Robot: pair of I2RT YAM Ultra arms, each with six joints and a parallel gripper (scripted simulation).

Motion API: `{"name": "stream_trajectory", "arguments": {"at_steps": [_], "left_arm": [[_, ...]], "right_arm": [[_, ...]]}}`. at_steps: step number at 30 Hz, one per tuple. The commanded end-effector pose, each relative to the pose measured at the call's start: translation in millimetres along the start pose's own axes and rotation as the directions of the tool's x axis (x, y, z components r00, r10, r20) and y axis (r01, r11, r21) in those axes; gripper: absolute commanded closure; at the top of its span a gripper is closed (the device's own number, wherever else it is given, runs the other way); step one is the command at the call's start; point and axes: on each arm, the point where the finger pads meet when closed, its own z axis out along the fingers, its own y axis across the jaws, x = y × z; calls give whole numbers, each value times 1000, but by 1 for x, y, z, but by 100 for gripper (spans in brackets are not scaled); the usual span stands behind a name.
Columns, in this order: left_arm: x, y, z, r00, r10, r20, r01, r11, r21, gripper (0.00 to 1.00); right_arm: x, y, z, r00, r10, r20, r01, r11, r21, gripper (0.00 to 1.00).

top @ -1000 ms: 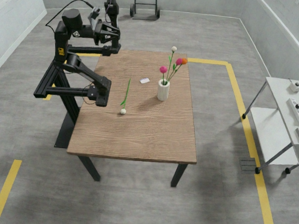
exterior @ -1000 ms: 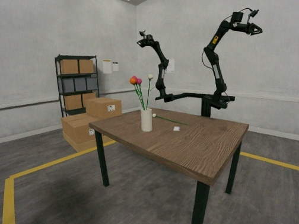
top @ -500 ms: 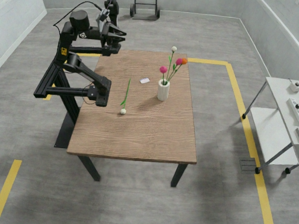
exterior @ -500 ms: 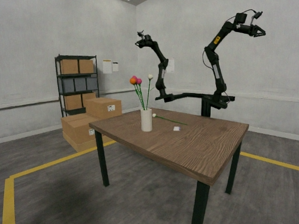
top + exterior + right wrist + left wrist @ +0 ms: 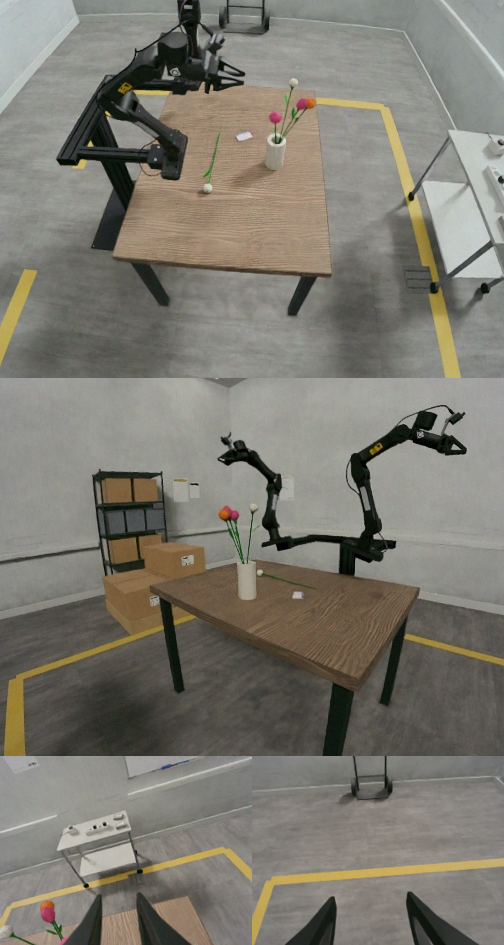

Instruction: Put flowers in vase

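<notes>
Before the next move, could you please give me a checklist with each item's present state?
1. Vase upright: ok.
2. All flowers in the vase: not ok; one white flower lies on the table.
3. Left gripper empty and open: ok.
4. Right gripper empty and open: ok.
5. Both grippers clear of the flowers: ok.
6. No stem permanently bent: cannot tell, parts are hidden inside the vase.

Below the right gripper (image 5: 244, 79) (image 5: 220, 459) (image 5: 119, 899): tabletop (image 5: 225, 220) (image 5: 300, 618) (image 5: 169, 918), matt wood-look, visible grain. Lower than that hand – vase (image 5: 274, 156) (image 5: 247, 580), off-white, smooth-looking, low sheen. The hand itself – black, matt; metal or plastic, cannot be determined.
</notes>
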Motion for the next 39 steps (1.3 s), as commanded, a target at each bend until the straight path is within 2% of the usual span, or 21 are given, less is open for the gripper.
{"name": "stream_trajectory", "arguments": {"at_steps": [1, 8, 14, 18, 23, 25, 34, 35, 39], "left_arm": [[-24, 2, -3, 991, -4, 135, 6, 1000, -10, 40], [21, 2, 65, 996, -5, 90, 6, 1000, -10, 40], [48, 2, 87, 994, -5, 112, 6, 1000, -10, 40], [57, 2, 94, 993, -5, 117, 6, 1000, -10, 40], [88, 2, 117, 996, -5, 92, 6, 1000, -10, 40], [92, 2, 116, 994, -5, 106, 6, 1000, -10, 40], [102, 2, 123, 993, -5, 118, 6, 1000, -10, 40], [112, 2, 126, 995, -5, 100, 6, 1000, -10, 40], [108, 2, 126, 994, -5, 112, 6, 1000, -10, 40]], "right_arm": [[-17, 1, 5, 995, 2, 103, -1, 1000, -12, 70], [27, 3, 67, 998, 2, 68, -1, 1000, -16, 70], [57, 3, 92, 997, 2, 82, 0, 1000, -16, 70], [62, 3, 93, 995, 2, 100, 0, 1000, -16, 70], [94, 3, 116, 997, 2, 76, -1, 1000, -16, 70], [104, 3, 122, 998, 2, 68, -1, 1000, -16, 70], [110, 3, 124, 996, 2, 94, 0, 1000, -16, 70], [121, 3, 127, 997, 2, 74, -1, 1000, -16, 70], [117, 3, 127, 996, 2, 88, 0, 1000, -16, 70]]}}
